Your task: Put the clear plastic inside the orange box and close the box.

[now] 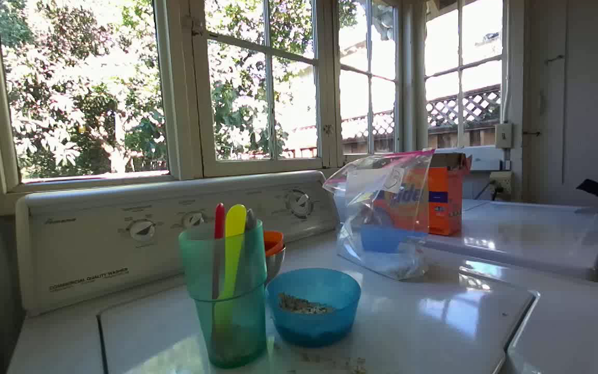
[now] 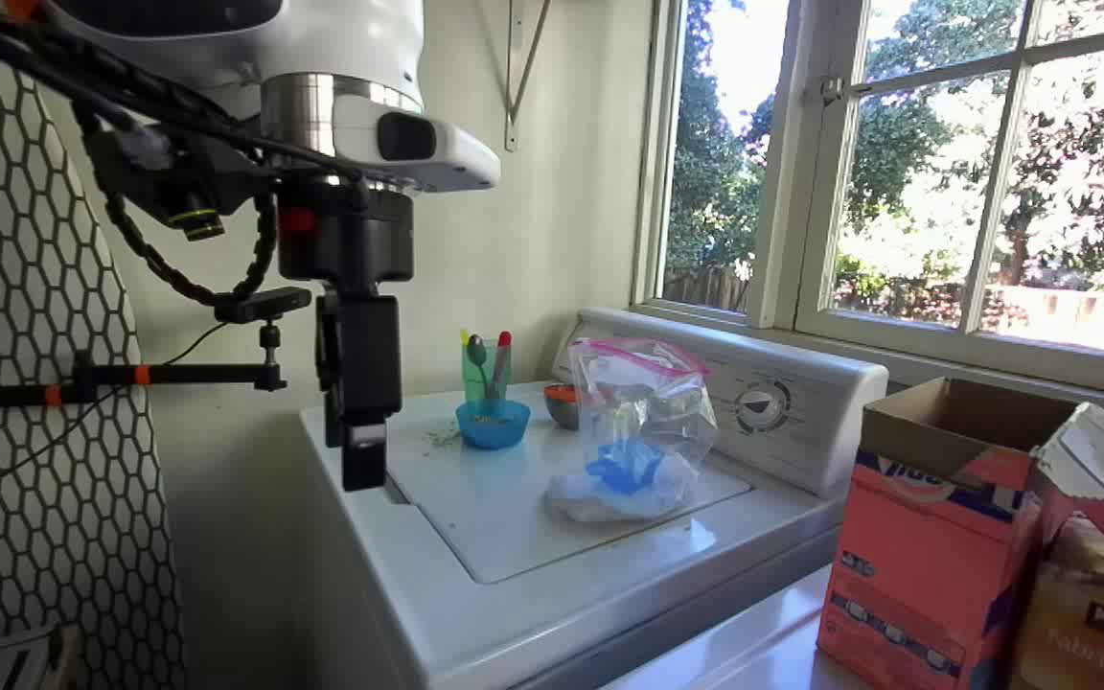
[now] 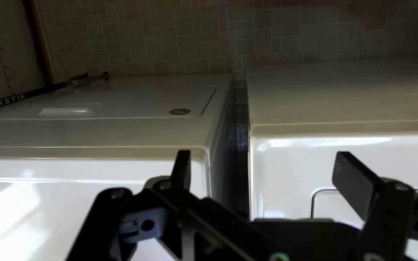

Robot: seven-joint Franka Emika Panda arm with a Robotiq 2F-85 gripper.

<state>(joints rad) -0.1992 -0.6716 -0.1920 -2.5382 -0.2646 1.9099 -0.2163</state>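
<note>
A large clear plastic bag (image 1: 348, 218) with a pink rim stands upright on the washer lid, and a blue patch shows low on the bag (image 2: 677, 422) in both exterior views. Behind it in an exterior view is the orange box (image 1: 445, 208), partly covered by the film. The orange box (image 2: 926, 546) stands upright with its top open, on the neighbouring white machine. My gripper (image 2: 351, 458) hangs over the washer's front side, apart from bag and box. In the wrist view my gripper (image 3: 261, 165) is open, its fingers wide apart with nothing between them.
A teal tumbler with utensils (image 1: 223, 291), a blue bowl (image 1: 312, 306) and a steel bowl (image 2: 562, 410) share the washer top. A Kirkland carton (image 2: 1089, 604) stands against the orange box. A dark gap (image 3: 236, 145) separates the two machines.
</note>
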